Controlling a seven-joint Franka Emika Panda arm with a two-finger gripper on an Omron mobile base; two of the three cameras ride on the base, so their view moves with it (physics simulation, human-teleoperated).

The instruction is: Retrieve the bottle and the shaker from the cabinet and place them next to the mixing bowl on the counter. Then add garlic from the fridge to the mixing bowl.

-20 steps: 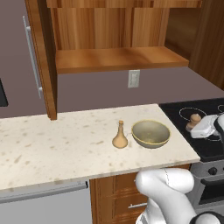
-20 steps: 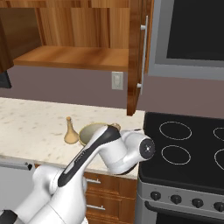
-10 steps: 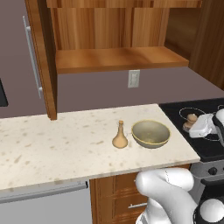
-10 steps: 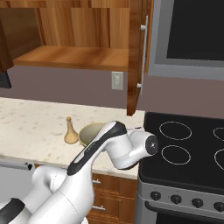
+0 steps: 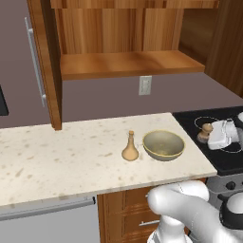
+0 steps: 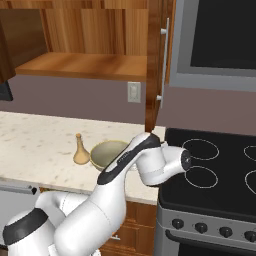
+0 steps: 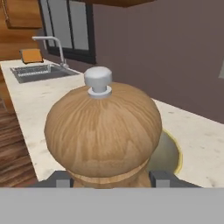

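The fingers [image 7: 107, 180] are clamped on the shaker [image 7: 103, 131], one on each side of its neck, just under its round wooden head. The gripper [image 5: 214, 135] holds the shaker [image 5: 206, 132] over the right end of the tabletop [image 5: 71, 161]. The bowl [image 5: 163, 144] sits near that end of the tabletop. The bottle [image 5: 130, 147] stands just beside the bowl, on its left, so that part looks done. The cabinet [image 5: 126, 62] shelf is open.

I think the step now is bringing the shaker to the bowl. Next the arm should lower the shaker onto a bare spot near the bowl, keep it upright, then let go. The garlic comes after that.
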